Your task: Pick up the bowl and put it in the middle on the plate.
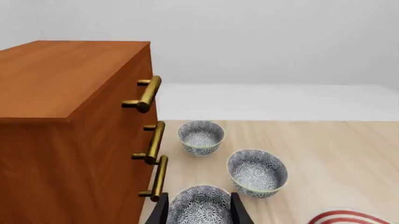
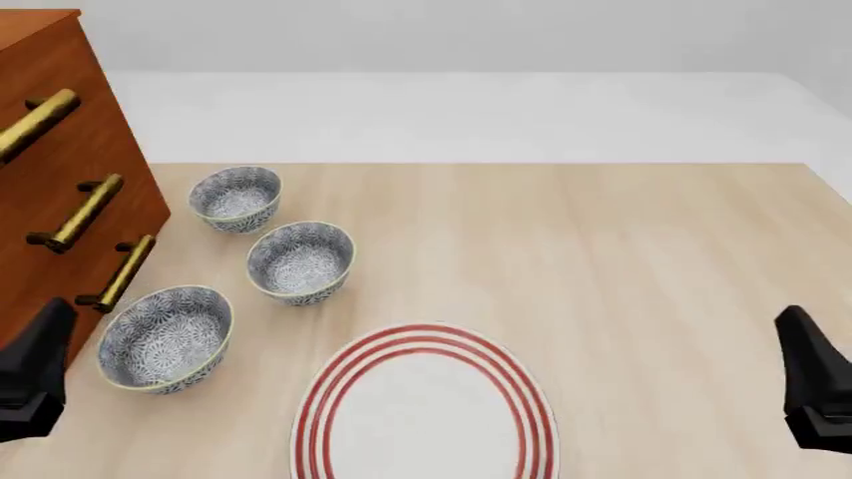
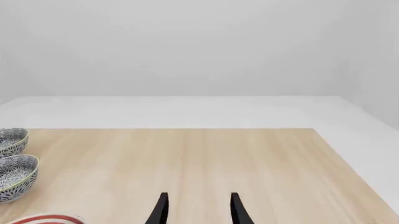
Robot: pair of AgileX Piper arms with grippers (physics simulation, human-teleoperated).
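Note:
Three alike blue-grey floral bowls stand on the left half of the table: a far bowl (image 2: pixel 235 198), a middle bowl (image 2: pixel 301 261) and a near bowl (image 2: pixel 166 337). The white plate (image 2: pixel 423 409) with red rings lies at the front centre, bare. My left gripper (image 2: pixel 34 374) is low at the front left, just short of the near bowl and apart from it. In the left wrist view the left gripper (image 1: pixel 200 196) is open, and the near bowl (image 1: pixel 199 207) shows ahead between its fingers. My right gripper (image 3: pixel 199 195) is open over bare wood at the front right, holding nothing.
A tall brown wooden dresser (image 2: pixel 54 150) with brass handles (image 2: pixel 80 212) stands along the table's left side, just left of the near bowl. The table's far edge (image 2: pixel 480 165) meets a white floor. Bare wood fills the right half.

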